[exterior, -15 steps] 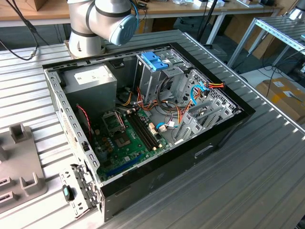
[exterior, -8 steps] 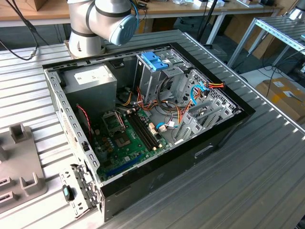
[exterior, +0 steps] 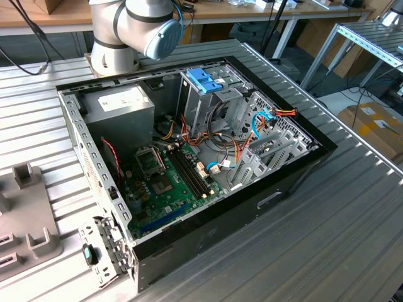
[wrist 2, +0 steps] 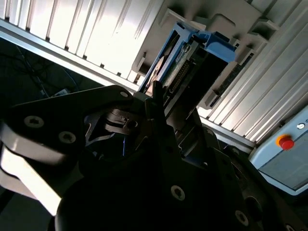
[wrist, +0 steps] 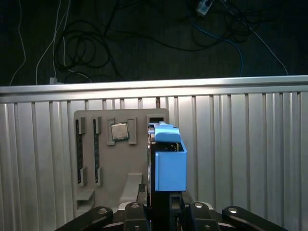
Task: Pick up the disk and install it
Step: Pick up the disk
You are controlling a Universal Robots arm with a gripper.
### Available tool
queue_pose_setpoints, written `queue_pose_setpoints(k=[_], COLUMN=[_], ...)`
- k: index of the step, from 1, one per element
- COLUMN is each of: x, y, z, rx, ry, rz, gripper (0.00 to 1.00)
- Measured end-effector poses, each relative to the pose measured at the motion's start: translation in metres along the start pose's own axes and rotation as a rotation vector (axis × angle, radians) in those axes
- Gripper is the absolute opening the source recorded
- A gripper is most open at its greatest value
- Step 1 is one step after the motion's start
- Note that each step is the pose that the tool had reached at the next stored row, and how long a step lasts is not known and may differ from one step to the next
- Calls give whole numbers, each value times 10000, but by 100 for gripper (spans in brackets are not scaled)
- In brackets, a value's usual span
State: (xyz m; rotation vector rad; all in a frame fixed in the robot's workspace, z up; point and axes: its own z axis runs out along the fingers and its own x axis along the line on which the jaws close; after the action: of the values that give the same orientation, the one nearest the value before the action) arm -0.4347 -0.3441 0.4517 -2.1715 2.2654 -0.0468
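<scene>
Presently the disk point(wrist: 168, 161) is held on edge at the gripper point(wrist: 161, 209), with its blue side rail point(wrist: 171, 166) turned toward the camera of the first wrist view. The fingers are closed on the near end of the disk from both sides. This grip is judged to be chosen so that the rails are left free to slide into a bay.

In the second wrist view the disk point(wrist 2: 192, 53) is seen edge-on beyond the gripper point(wrist 2: 159, 96). Directly behind it lies the grey fixture tray point(wrist: 86, 115), where a processor point(wrist: 120, 131) is seated in its own recess. Parts are presumably kept in such fixed pockets for repeatable pickup. The disk is not seated in a tray slot but lifted clear of it.

In the exterior view the open computer case point(exterior: 208, 233) is laid on its side on the ribbed table point(exterior: 327, 239). The grey fixture tray point(exterior: 25, 233) is at the exterior view's left of it. The drive cage point(exterior: 208, 107) is thus exposed from above, under its blue latch point(exterior: 203, 78).
</scene>
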Motion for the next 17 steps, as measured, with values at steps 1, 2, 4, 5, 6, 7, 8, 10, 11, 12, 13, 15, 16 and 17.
queue_pose_setpoints(k=[1, 2, 4, 5, 6, 7, 8, 10, 11, 12, 13, 15, 16, 17], x=[1, 1, 3, 3, 4, 4, 4, 4, 4, 4, 4, 4, 4, 3], y=[-1, -2, -3, -4, -5, -5, -6, -6, -6, -6, -6, -6, -7, -9], z=[-36, -67, -151, -177, -203, -225, -238, -242, -242, -243, -243, -244, -244, -245], rx=[0, 0, 0, 0, 0, 0, 0, 0, 1, 0, 0, 0, -1, -2], ry=[0, -1, 0, 0, 0, 0, 1, 0, 0, 0, 0, 0, 0, 1], rz=[0, 0, 0, 0, 0, 1, 0, 0, 0, 0, 0, 0, 0, 1], gripper=[35, 35, 35, 35, 35, 35, 35, 35, 35, 35, 35, 35, 35, 35])
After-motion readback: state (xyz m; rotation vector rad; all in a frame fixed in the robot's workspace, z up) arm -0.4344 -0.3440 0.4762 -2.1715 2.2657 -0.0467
